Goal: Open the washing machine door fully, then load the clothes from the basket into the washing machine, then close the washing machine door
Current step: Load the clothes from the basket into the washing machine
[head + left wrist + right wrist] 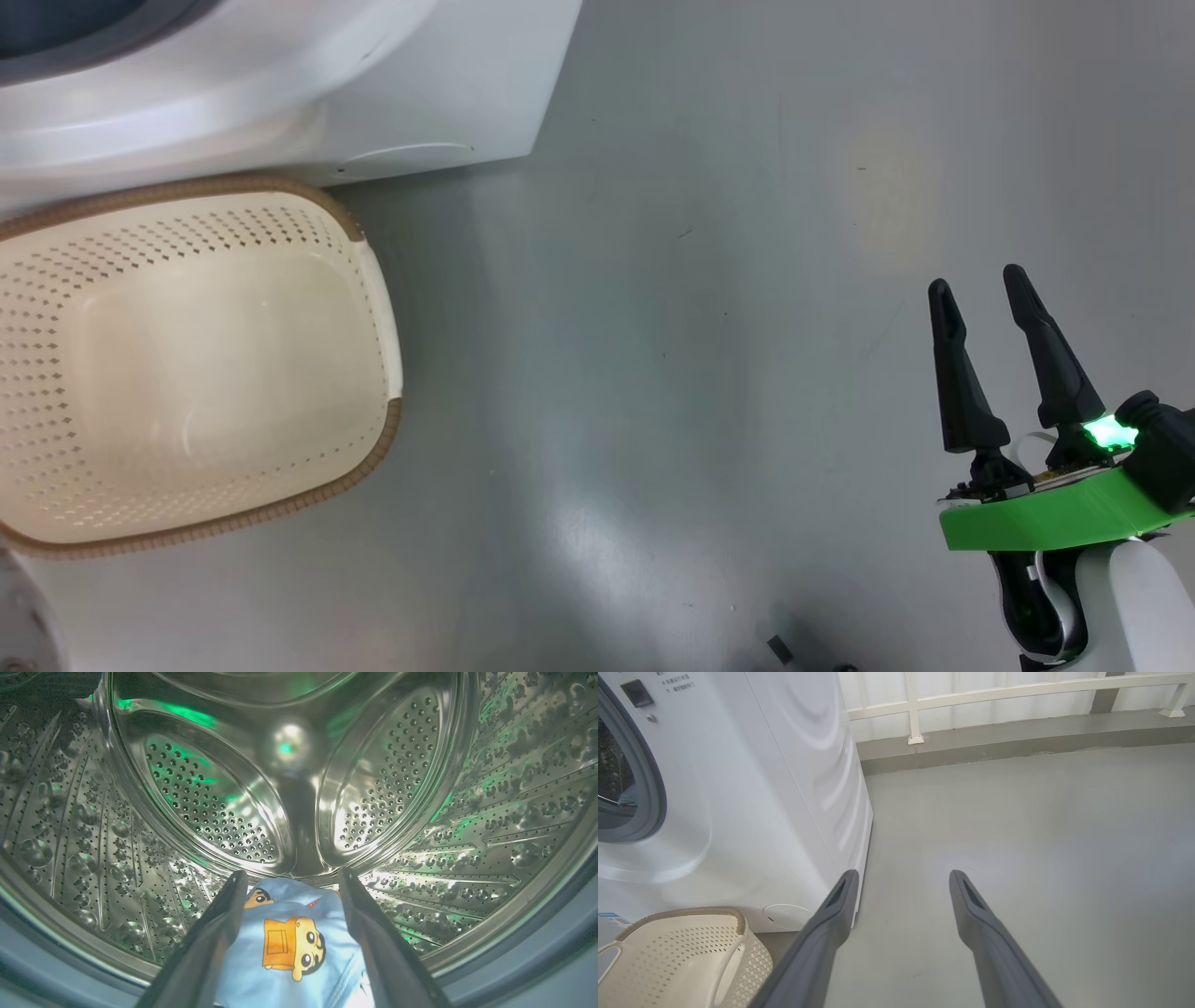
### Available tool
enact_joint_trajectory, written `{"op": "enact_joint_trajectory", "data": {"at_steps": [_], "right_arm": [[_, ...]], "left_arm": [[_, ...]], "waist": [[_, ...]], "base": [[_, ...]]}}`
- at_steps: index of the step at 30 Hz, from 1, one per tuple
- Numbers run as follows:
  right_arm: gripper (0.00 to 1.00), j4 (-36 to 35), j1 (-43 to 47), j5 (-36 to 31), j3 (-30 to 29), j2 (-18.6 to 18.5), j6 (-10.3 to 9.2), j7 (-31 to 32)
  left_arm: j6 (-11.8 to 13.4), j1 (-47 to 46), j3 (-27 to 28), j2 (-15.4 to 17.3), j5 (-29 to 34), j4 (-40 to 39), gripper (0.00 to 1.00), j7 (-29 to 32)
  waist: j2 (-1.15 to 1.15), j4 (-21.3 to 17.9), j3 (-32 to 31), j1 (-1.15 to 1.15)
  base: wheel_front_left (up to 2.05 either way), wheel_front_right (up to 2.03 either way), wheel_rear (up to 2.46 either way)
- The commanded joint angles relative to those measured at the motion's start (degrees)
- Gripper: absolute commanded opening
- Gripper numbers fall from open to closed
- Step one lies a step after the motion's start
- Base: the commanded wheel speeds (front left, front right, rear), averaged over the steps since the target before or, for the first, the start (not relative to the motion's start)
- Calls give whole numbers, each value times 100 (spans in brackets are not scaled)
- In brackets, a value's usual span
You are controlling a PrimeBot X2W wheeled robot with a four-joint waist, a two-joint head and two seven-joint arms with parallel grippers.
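My left gripper (289, 877) reaches inside the washing machine's steel drum (210, 807) and stands open. One of the clothes (289, 947), light blue with orange cartoon prints, lies loose between its spread fingers, low in the drum. The white washing machine (448, 84) (761, 788) stands at the upper left, its grey gasket (656, 793) ringing the opening. The door is out of view. In front of the machine sits the cream basket (383, 448) (691, 952), bare plastic inside. My right gripper (976, 280) (902, 875) hangs open over the floor, well to the right of the machine.
Grey floor (700, 327) stretches out to the right of the machine and basket. A white railing (915, 709) on a low kerb (1017, 737) bounds it at the back. A small dark piece (780, 649) lies near the bottom edge.
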Motion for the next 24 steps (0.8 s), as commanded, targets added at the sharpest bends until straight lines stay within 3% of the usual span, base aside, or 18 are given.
{"op": "enact_joint_trajectory", "data": {"at_steps": [1, 8, 24], "right_arm": [[100, -114, 33, 51, 82, -49, 35, -27], [100, -108, 31, 29, 76, -92, 35, -27], [100, -4, 322, -36, 66, -409, 35, -27]], "left_arm": [[23, 160, 113, 208, 73, -154, 100, -29], [-18, 408, 206, 5, 73, -153, 100, -29], [-95, 2278, 396, -704, 196, -768, 100, -29]], "waist": [[0, 24, -5, 0], [0, 121, -103, 0], [0, 565, -968, 0]], "base": [[0, 0, 0], [0, 0, 0], [0, 0, 0]]}}
